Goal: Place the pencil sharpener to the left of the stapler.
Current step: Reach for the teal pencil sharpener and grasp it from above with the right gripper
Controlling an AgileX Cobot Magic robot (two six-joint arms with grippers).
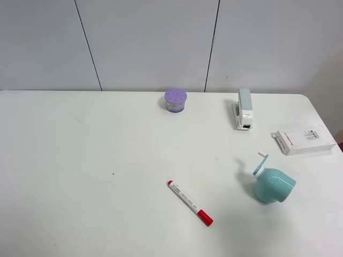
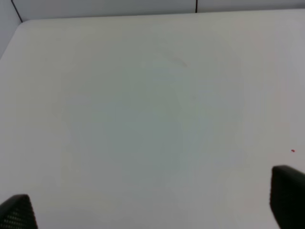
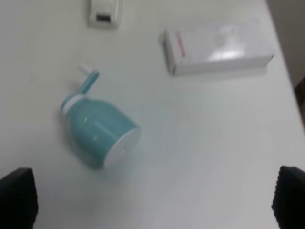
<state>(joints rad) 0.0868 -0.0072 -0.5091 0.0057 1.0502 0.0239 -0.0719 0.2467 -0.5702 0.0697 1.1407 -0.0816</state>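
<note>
Left jaws: wide apart. We see only two dark fingertips [image 2: 16, 212] at the edges of the left wrist view, with bare counter [image 2: 143, 119] between them. They hold nothing and touch nothing.
Right jaws: also wide apart and empty. Their dark fingertips [image 3: 290, 195] hang above the counter, and the pencil sharpener [image 3: 97, 129] lies beyond them, not touched.
Pencil sharpener: in the high view it [image 1: 273, 186] lies on its side near the right edge of the counter [image 1: 80, 171]. Its light-blue crank points toward the back and its white face toward the front.
Stapler: it [image 1: 244, 108] lies near the back edge. The sharpener is in front of it and a little to its right, well apart.
White box: with a red label [image 1: 303, 140], at the right edge, between the stapler and the sharpener in depth.
Red-capped marker: [image 1: 189, 202] near the front middle.
Purple container: [image 1: 175, 100] at the back, left of the stapler.
</note>
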